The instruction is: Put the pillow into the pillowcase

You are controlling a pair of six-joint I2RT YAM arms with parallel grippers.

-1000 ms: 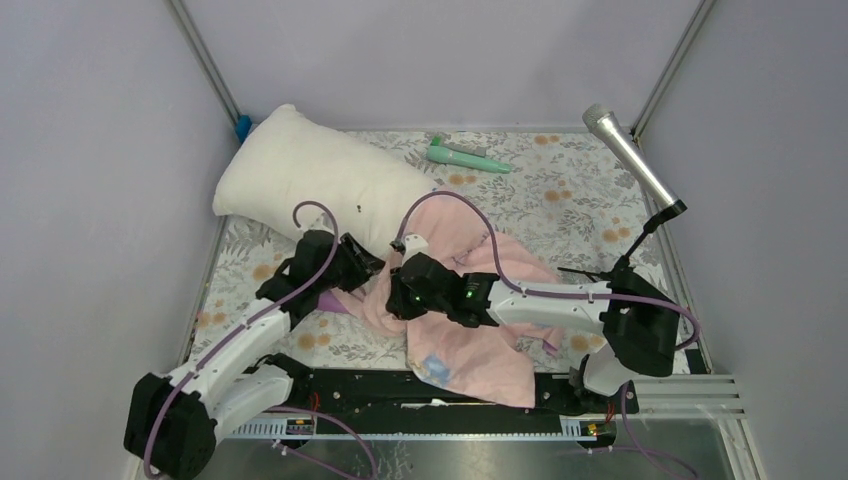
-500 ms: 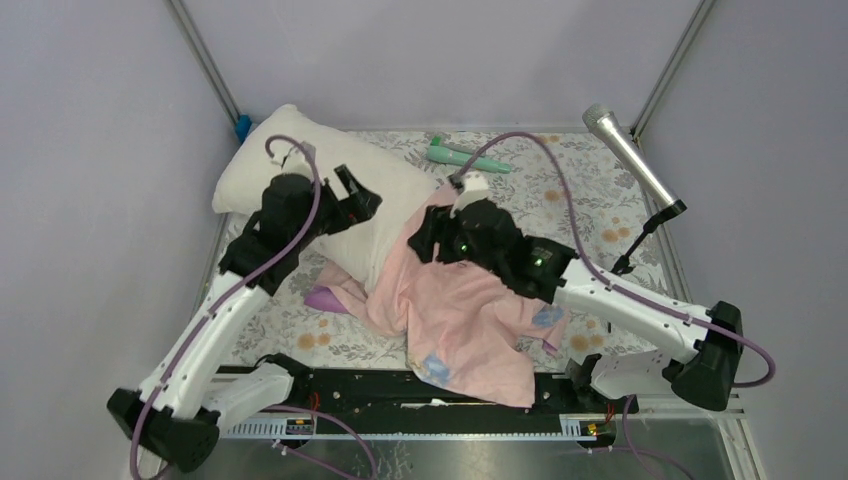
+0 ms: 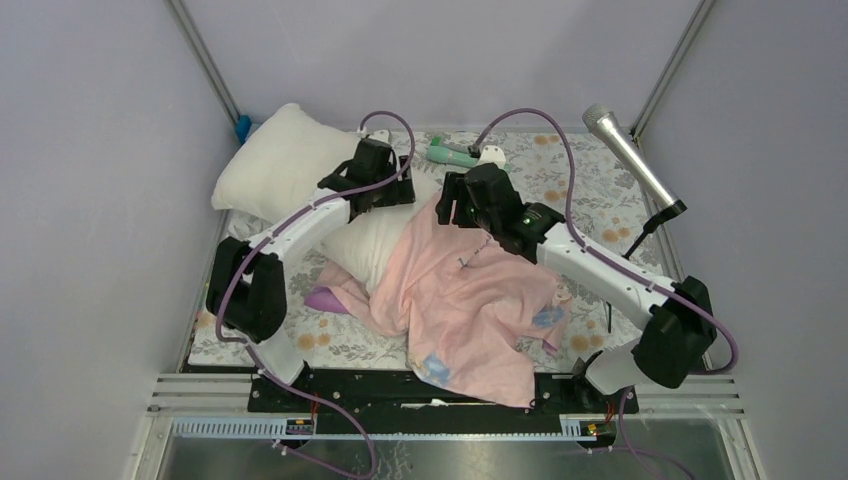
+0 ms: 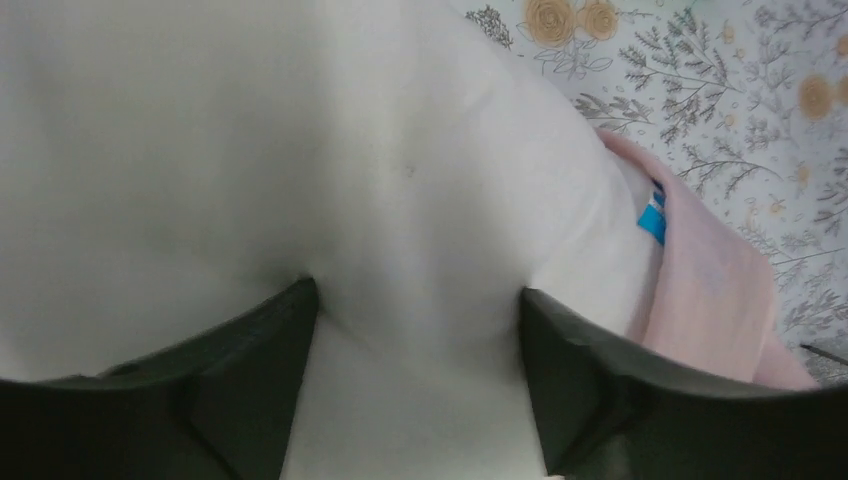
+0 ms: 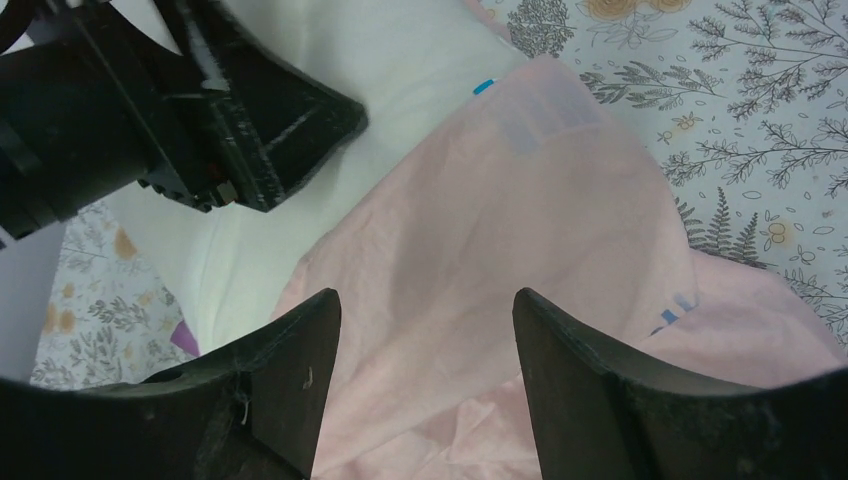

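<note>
1. Pale pink cotton: the pillowcase (image 3: 470, 300) lies crumpled across the centre and lower centre of the top view on the floral table cloth (image 3: 590, 210). A strip of purple lining (image 3: 325, 298) shows at its left edge.
2. The cream pillow (image 3: 280, 165) lies diagonally from the upper left corner towards the centre. Its lower right end is under the pink fabric. Whether that end sits inside the opening or is merely draped cannot be told.
3. Judgement: the task is at an early stage. Most of the pillow is bare, and the case has yet to be drawn along its length.
4. The left gripper (image 4: 415, 300) reaches far forward and bears down on the pillow's middle. Its fingers are spread wide, with cushion bulging between them and nothing pinched.
5. The right gripper (image 5: 425, 300) hangs over the upper edge of the pillowcase, just beside the left one. Its jaws are parted and hold no fabric.
6. Other items noted: a green tool (image 3: 465, 155) at upper centre and a microphone (image 3: 630, 155) at upper right, both apart from the work.
</note>
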